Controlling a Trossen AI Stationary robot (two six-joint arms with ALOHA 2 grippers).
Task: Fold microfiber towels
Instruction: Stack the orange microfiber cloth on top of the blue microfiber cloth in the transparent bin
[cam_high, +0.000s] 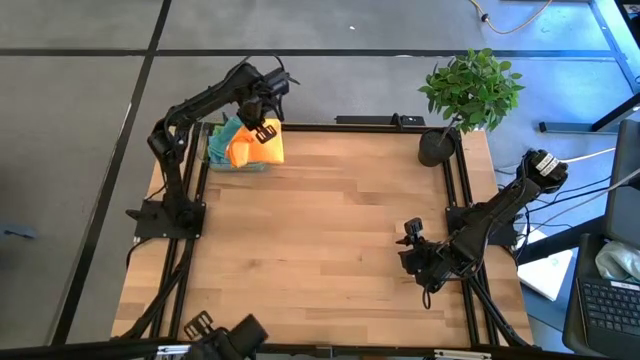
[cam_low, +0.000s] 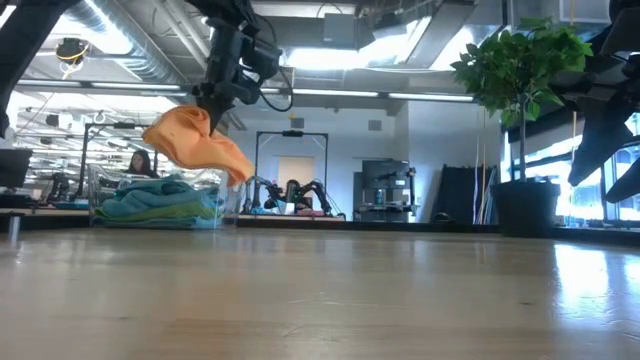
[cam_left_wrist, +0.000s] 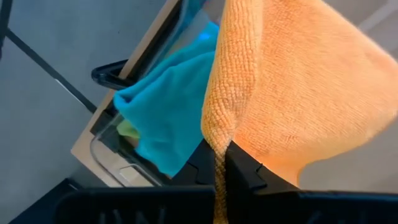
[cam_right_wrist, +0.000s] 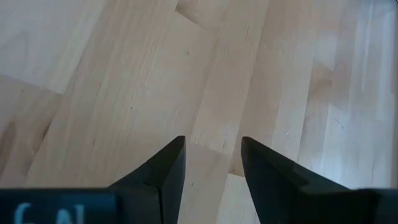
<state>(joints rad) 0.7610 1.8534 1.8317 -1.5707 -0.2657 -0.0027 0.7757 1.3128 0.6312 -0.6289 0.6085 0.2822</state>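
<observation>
Seen from above, the left end effector (cam_high: 262, 128) sits at the far left corner of the wooden surface (cam_high: 330, 230), closed on an orange towel (cam_high: 254, 147) that hangs over a pile of blue and green towels (cam_high: 217, 146). The right end effector (cam_high: 411, 240) rests low near the right edge, well apart from the cloths. A potted plant (cam_high: 468, 95) stands at the far right corner.
</observation>
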